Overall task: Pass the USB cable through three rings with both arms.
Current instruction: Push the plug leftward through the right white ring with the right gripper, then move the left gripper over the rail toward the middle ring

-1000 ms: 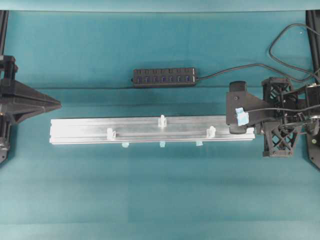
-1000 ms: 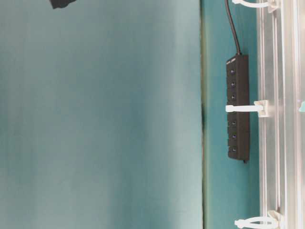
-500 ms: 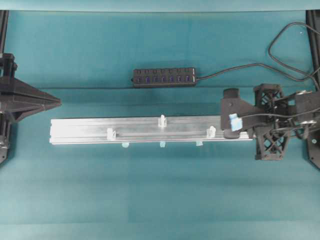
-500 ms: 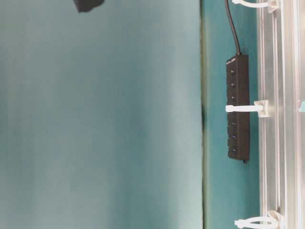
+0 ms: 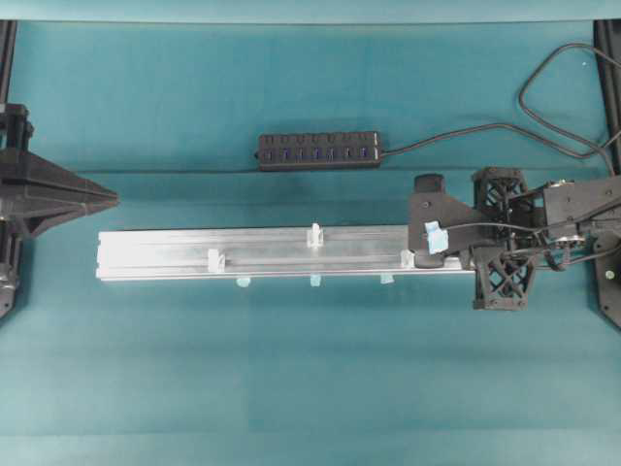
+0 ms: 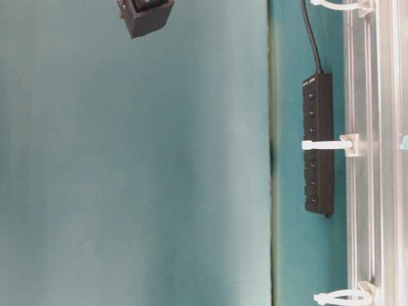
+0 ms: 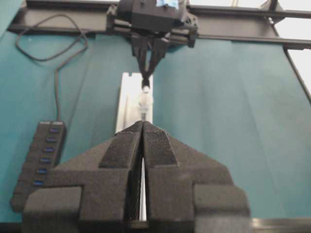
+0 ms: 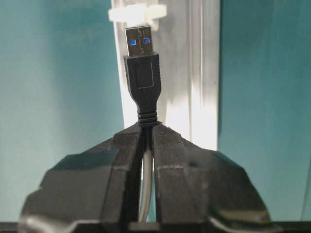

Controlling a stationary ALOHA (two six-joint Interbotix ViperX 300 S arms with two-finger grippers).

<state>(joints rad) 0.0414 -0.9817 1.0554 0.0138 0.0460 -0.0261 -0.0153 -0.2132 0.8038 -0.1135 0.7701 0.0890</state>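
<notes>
Right hand point(image 8: 146, 133) advanced; USB cable point(image 8: 142, 73) points along rail point(image 8: 194, 73).

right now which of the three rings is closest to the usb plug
The ring at the right end of the rail, nearest the right gripper: ring. The USB plug points straight at it; the other two rings sit further left.

Even, bright light; wrist foregrounds perhaps soft.

the left gripper point(image 7: 143, 127), jaws pressed together, faces the right gripper point(image 7: 147, 83) along the silver rail point(image 7: 127, 104), which perhaps touches a ring point(image 7: 145, 101).
</notes>
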